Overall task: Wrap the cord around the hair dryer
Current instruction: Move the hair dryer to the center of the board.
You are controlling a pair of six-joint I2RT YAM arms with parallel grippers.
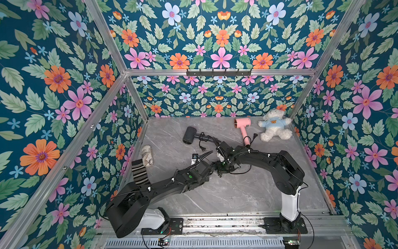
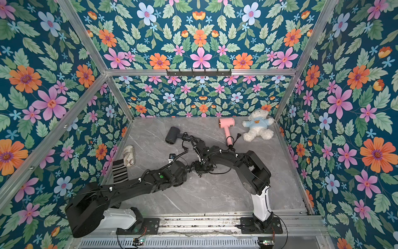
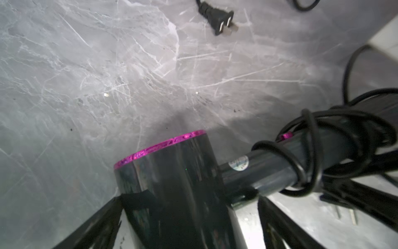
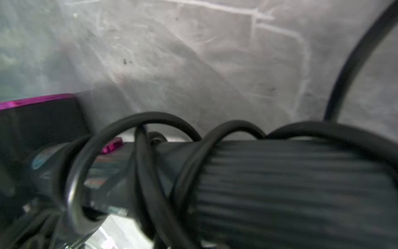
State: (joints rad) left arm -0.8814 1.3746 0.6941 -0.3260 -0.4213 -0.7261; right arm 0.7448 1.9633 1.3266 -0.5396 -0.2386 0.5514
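Logging grip states: left gripper (image 3: 189, 200) fingers spread wide, straddling the barrel of the black hair dryer (image 1: 189, 134). Right gripper (image 1: 215, 142) is clenched at the handle end; what it pinches is hidden. The cord (image 3: 310, 151) coils round the handle, with the plug (image 3: 217, 21) loose on the table (image 1: 226, 194). The black hair dryer is near the pink hair dryer (image 1: 243, 127), not touching it.

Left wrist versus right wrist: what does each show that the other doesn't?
Only left wrist: the plug lying loose, clear of the hair dryer. Only right wrist: the ribbed end of the handle, close and blurred. Both: the cord looped around the handle, the barrel's magenta rim, the marble table.
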